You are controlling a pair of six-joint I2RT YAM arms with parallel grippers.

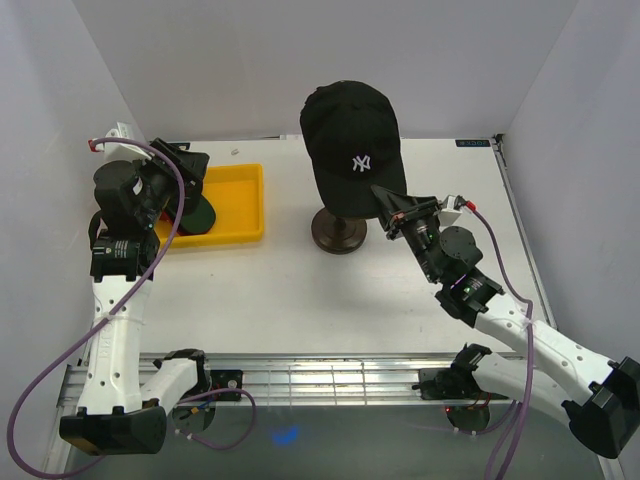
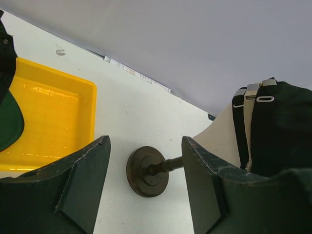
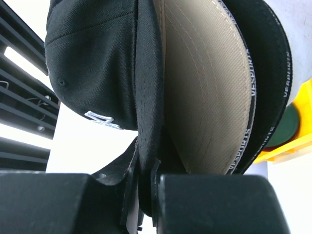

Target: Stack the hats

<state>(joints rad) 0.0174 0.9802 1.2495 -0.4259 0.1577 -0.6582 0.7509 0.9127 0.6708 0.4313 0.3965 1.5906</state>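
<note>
Black NY cap (image 1: 350,140) sits on the mannequin stand (image 1: 339,233), upper centre of the top view. Right gripper (image 3: 145,175) is clenched on its brim, so seating this cap appears to be the step in hand. Dark green cap (image 2: 9,122) lies in the yellow tray (image 1: 250,200), upper left, with the left gripper (image 2: 146,146) released and empty near it. Next move likely calls for freeing the brim and taking the green cap.

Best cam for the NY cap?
Top external: the NY cap shows crown, logo and brim. Right wrist crops close on the brim, pinched in the right gripper, plus some crown. Left wrist catches only the back, black crown and straps, maybe not all its own.
</note>
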